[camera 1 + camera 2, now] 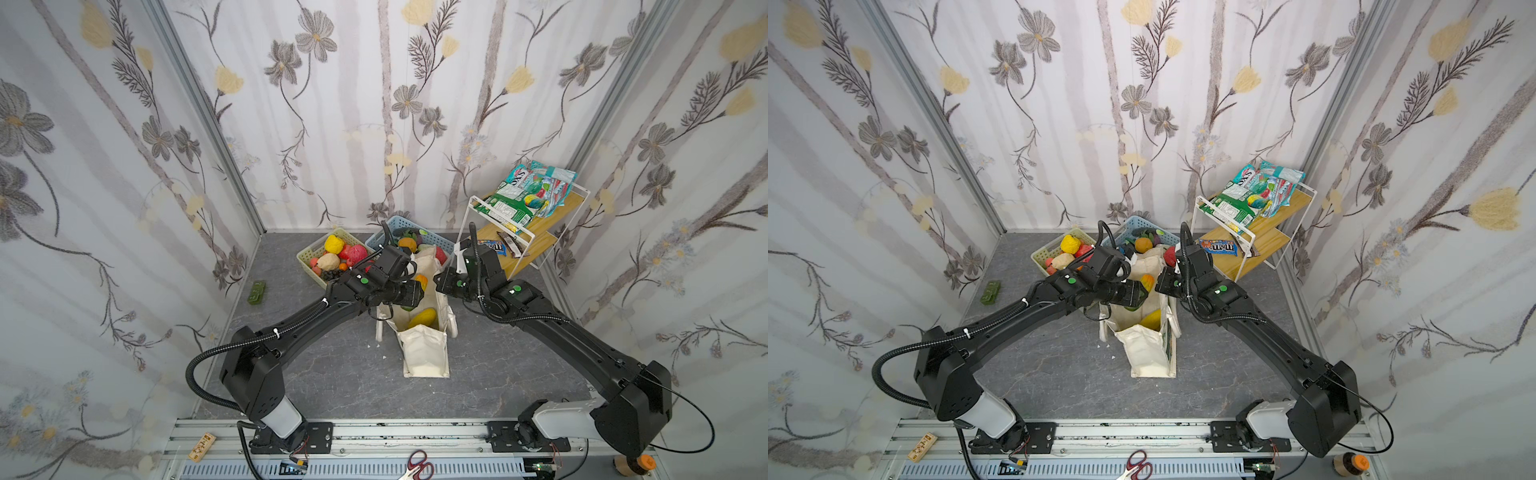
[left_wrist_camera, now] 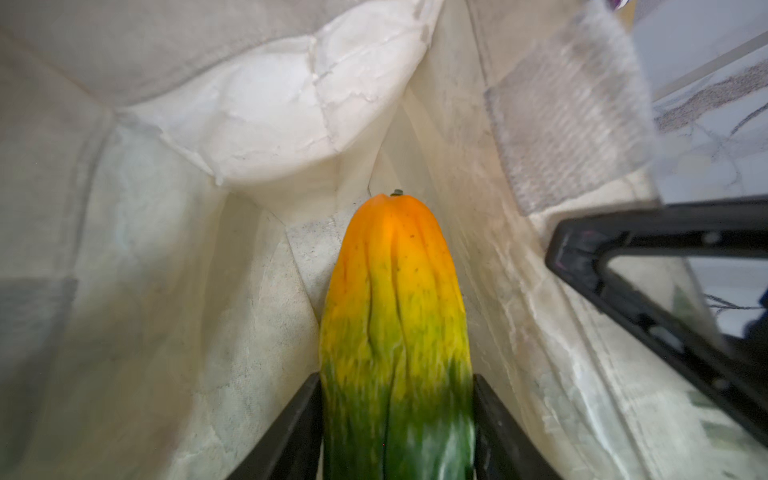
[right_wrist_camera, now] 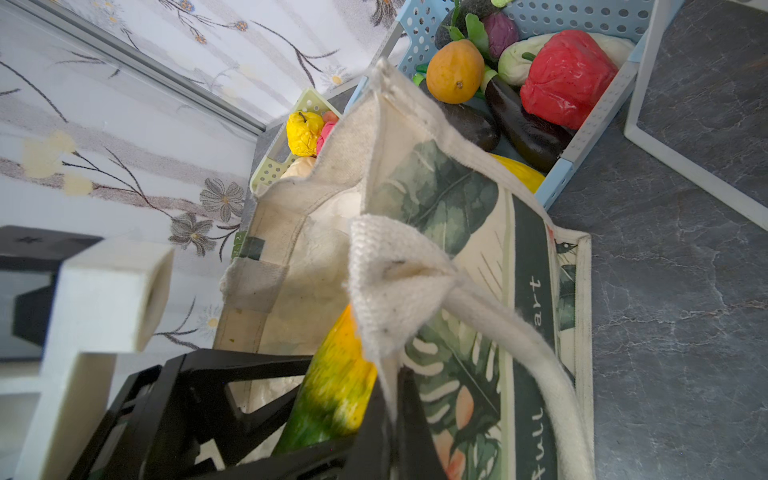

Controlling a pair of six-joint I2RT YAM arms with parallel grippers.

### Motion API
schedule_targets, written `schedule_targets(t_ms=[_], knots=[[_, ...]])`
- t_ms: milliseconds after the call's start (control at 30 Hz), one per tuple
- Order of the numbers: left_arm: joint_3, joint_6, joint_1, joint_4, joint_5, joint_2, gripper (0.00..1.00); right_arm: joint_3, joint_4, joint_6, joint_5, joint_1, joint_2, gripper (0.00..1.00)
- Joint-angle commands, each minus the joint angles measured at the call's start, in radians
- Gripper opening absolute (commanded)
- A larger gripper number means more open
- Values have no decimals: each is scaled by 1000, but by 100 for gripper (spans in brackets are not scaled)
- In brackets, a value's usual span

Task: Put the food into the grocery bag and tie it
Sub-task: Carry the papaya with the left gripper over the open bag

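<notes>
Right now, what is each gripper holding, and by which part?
Left gripper grips the orange-green fruit by its green end; right gripper pinches the grocery bag at its top rim beside the handle.

One bag [image 1: 424, 357], two baskets [image 1: 307, 261], one rack [image 1: 536, 232].

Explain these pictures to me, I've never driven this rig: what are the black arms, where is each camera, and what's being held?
Two black robot arms work over a grey table. Both top views look down from two overhead cameras; the other two come from cameras on the arms' wrists. The left tool grips an orange-and-green toy fruit inside the open grocery bag, where a yellow fruit lies. The right tool is shut on the bag's top edge. Behind stand a green basket and a blue basket of toy food, plus a shelf with snack packets.
</notes>
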Motion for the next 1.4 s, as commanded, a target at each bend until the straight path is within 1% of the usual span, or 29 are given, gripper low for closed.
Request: schedule_targets(t_ms=[0,200,333,600,933,1133,1367], knots=[[10,33,-15,-3,-41,19,54,3,15,0,-11,-2,-6,3],[30,69,-51,-26,-72,66,54,-13,15,2,1,-6,-22,3],[33,75,-66,-32,-62,84,54,-28,18,15,34,-11,-48,3],[41,103,-88,-58,-63,120,54,-55,29,26,56,-15,-84,2],[44,145,-99,-103,-69,144,54,-94,111,33,71,-17,-124,1],[36,158,-98,-111,-66,155,54,-71,109,25,55,-14,-104,1],[48,176,-99,-130,-63,189,54,-110,136,31,60,-9,-128,1]])
